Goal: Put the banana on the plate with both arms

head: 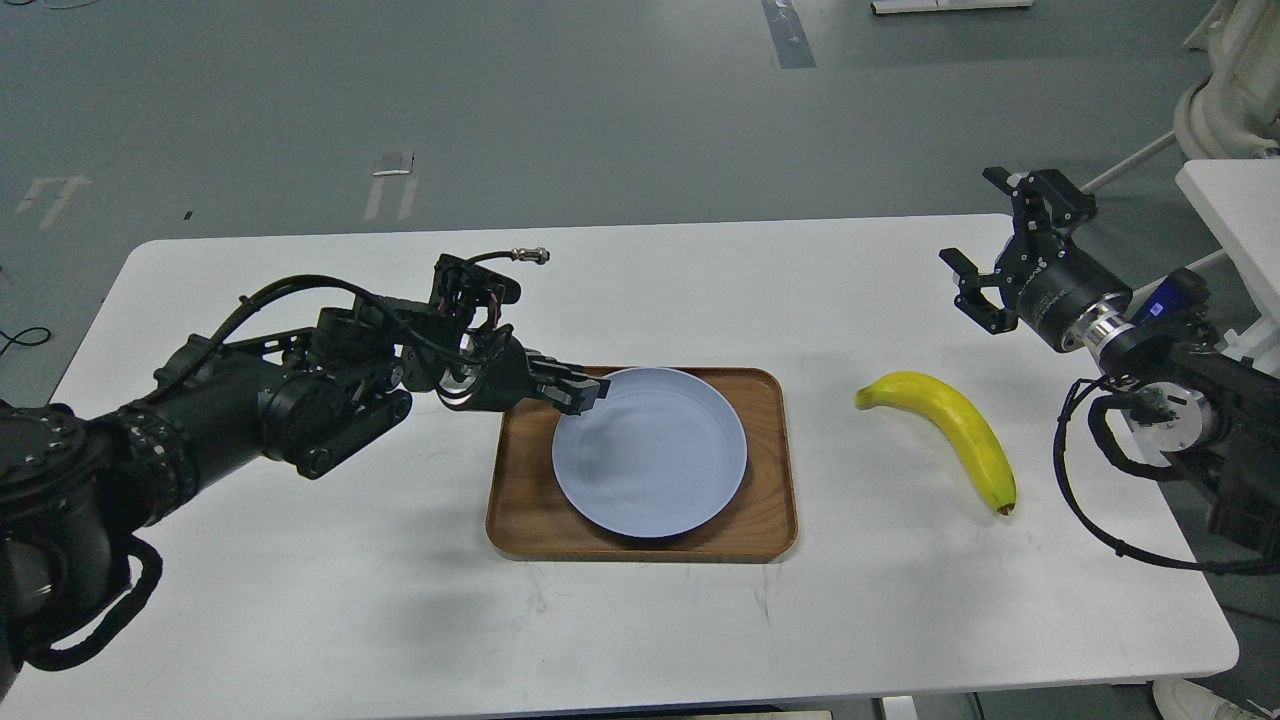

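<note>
Head view: a white table (300, 560) carries a brown wooden tray (525, 520) at its centre, with a pale blue-grey plate (650, 465) lying flat inside it. The plate fills most of the tray's width and sits toward its far side. A yellow banana (950, 430) lies on the bare table to the right of the tray, well apart from it, its dark tip pointing toward the near edge and its stem end toward the tray.

The left arm (250, 400) reaches in from the left, its left hand (585, 390) over the tray's far left corner at the rim of the plate. Whether the fingers there pinch the rim or merely hover at it cannot be told.

The right arm (1150, 370) comes in from the right edge, its right hand (985, 245) raised above the table's far right part, beyond the banana and clear of it. That hand is spread wide, its two fingers far apart and grasping nothing. Grey floor (600, 110) lies beyond the table.
</note>
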You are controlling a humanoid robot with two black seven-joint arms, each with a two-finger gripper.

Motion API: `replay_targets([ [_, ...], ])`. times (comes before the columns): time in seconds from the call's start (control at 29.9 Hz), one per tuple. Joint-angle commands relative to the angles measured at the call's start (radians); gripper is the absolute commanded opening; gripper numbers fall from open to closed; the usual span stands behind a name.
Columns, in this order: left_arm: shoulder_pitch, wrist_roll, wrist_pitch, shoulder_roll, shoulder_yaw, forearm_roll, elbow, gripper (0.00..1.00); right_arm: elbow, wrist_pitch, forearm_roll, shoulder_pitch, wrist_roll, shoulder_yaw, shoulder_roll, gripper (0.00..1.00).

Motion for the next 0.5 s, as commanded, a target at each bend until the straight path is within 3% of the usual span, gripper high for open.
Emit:
replay_targets([
  [0.0, -0.021, 0.000, 0.016, 0.019, -0.014, -0.214, -0.002, 0.98, -0.001, 0.000, 0.000, 0.000, 0.000, 0.000, -0.001, 1.00],
  [0.13, -0.022, 0.000, 0.018, 0.092, -0.017, -0.822, -0.014, 0.98, -0.001, 0.000, 0.000, 0.000, 0.000, 0.000, -0.004, 1.00],
  [0.3, -0.004, 0.000, -0.004, 0.163, -0.040, -1.274, -0.019, 0.98, 0.000, 0.000, -0.001, 0.000, 0.000, -0.002, -0.004, 1.00],
  [0.4, 0.052, 0.000, -0.105, 0.230, -0.097, -1.356, -0.048, 0.98, 0.002, 0.000, -0.003, 0.000, 0.000, -0.002, -0.007, 1.00],
  [0.43, 0.101, 0.000, -0.176, 0.249, -0.156, -1.382, -0.052, 0.98, 0.002, 0.000, -0.011, 0.000, 0.000, -0.002, -0.012, 1.00],
  [0.47, 0.125, 0.000, -0.177, 0.252, -0.198, -1.393, -0.052, 0.98, 0.002, 0.000, -0.015, 0.000, 0.000, -0.002, -0.015, 1.00],
])
